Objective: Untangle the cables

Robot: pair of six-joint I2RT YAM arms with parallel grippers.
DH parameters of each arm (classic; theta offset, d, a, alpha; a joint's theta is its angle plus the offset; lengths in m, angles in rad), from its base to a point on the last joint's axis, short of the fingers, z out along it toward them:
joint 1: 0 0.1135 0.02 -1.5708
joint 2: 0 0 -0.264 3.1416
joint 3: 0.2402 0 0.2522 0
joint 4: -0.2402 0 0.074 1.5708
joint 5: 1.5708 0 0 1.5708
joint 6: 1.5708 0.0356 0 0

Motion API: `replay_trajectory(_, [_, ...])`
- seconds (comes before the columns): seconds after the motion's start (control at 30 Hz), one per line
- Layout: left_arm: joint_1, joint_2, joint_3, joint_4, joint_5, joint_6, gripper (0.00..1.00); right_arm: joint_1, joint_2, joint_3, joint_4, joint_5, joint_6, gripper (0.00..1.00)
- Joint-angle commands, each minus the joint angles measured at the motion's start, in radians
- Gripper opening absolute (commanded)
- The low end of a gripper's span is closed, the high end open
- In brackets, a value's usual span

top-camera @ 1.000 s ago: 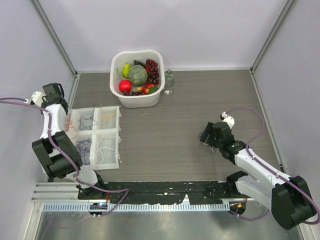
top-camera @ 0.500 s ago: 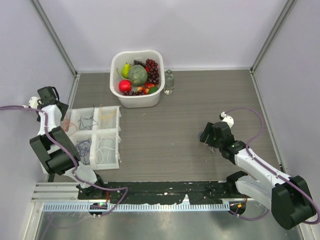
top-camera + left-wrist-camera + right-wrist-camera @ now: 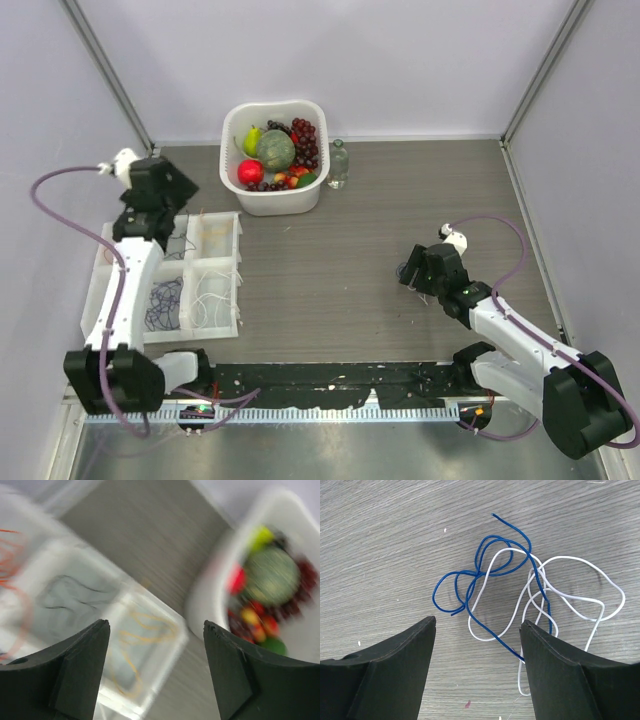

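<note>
— Grey wood-grain tabletop (image 3: pixel 340 260) between pale walls. Where is the tangle on it?
— Just ahead of the right jaws, flat on the tabletop: thin blue and white cables (image 3: pixel 520 590), looped through one another. The right wrist view shows them sharply.
— Which way does it run?
— Its long axis lies across the gap of the jaws. It goes from a blue loop ahead of the finger on the left of that view (image 3: pixel 380 680) to a wide white loop reaching out ahead of the other finger (image 3: pixel 580 680). A blue loose end (image 3: pixel 493 515) points away from the jaws, and a white tail (image 3: pixel 520 680) runs back toward them.
— Are those jaws gripping it?
— No. They are released and wide apart, with nothing between them.
— And from above?
— The right arm's head hides nearly all of the tangle. That view adds a white compartment tray (image 3: pixel 238 285) below the left jaws, a white plastic basket of fruit (image 3: pixel 280 203) beyond them, and a small clear bottle (image 3: pixel 338 163) beside the basket.
— And the left jaws?
— Also released, spread with nothing held. The left wrist view is blurred, but it shows separate wires in the tray's compartments below them: an orange wire (image 3: pixel 12 580), a dark wire (image 3: pixel 70 592) and a yellow wire (image 3: pixel 145 630).
</note>
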Motion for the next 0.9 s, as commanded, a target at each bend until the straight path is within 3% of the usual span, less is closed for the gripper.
replay_trajectory(0.0, [-0.251,-0.15,-0.111,0.154,0.235,0.081,0.76,-0.003,-0.014,0.007,0.034,0.021,-0.001,0.73])
replay_trajectory(0.1, [-0.475,-0.198,-0.262,0.376,0.439,0.059,0.74,-0.003,-0.027,0.002,0.036,0.019,-0.001,0.72])
replay_trajectory(0.27, [-0.859,-0.08,-0.284,0.397,0.421,0.091,0.74,-0.003,0.006,0.001,0.086,-0.109,-0.047,0.61])
replay_trajectory(0.43, [-1.103,0.049,-0.29,0.423,0.358,0.131,0.72,0.008,0.169,0.042,0.132,-0.325,-0.079,0.48])
replay_trajectory(0.5, [-1.14,0.051,-0.306,0.429,0.339,0.136,0.67,0.032,0.223,0.056,0.163,-0.445,-0.074,0.41])
replay_trajectory(0.6, [-1.143,-0.017,-0.382,0.446,0.3,0.121,0.57,0.128,0.192,0.051,0.273,-0.629,-0.018,0.41])
replay_trajectory(0.77, [-1.142,-0.221,-0.48,0.41,0.215,0.096,0.63,0.152,0.044,-0.005,0.475,-0.757,0.172,0.51])
replay_trajectory(0.87, [-1.14,-0.276,-0.53,0.443,0.201,0.062,0.72,0.153,0.02,0.008,0.444,-0.751,0.173,0.55])
